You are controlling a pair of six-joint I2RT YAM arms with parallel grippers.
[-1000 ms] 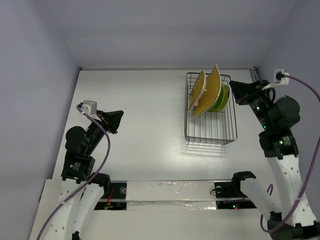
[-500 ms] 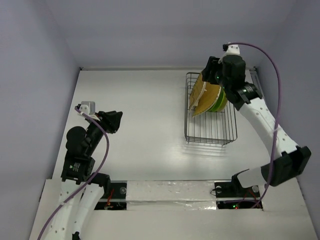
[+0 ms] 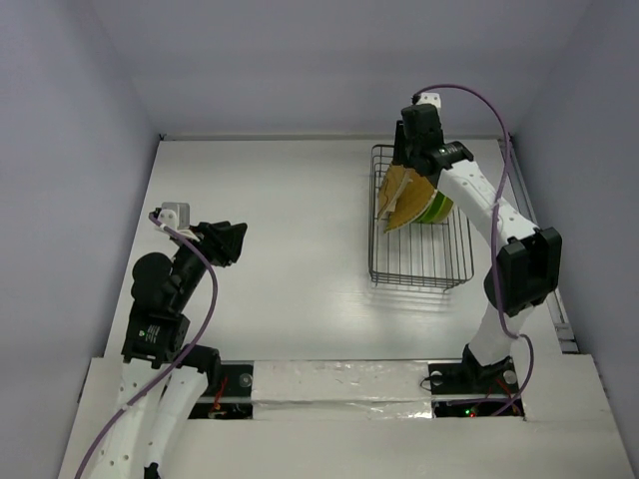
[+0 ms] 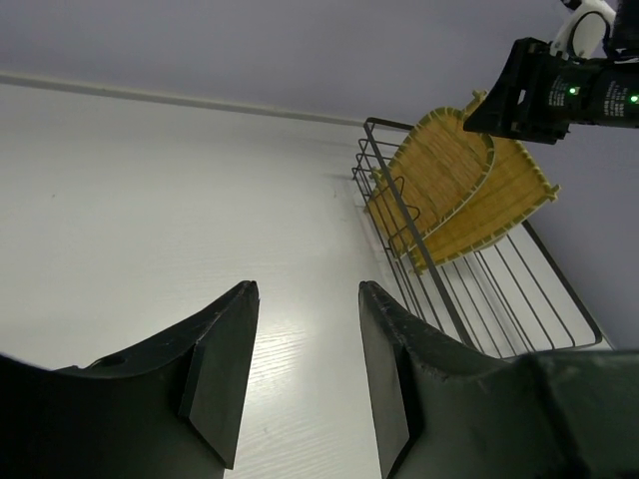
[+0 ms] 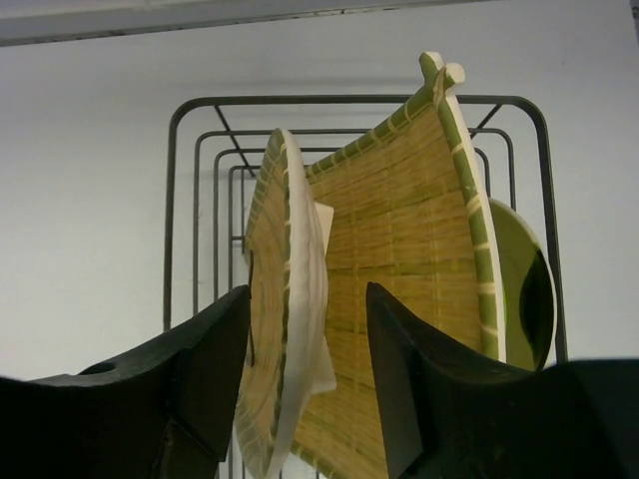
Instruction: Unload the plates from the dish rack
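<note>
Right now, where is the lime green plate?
In the top view the lime green plate stands on edge in the dish rack, far right of the table, just right of the larger woven plate.

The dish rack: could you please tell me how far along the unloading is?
Done: nothing; no plate lies on the table. In hand: the right gripper, open, hangs over the outer woven plate in the dish rack; the left gripper hovers open. Left: that plate, the other woven plate and the lime green plate.

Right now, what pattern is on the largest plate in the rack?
Largest plate: tan basket weave, green-striped rim; clearest in right wrist view.
</note>
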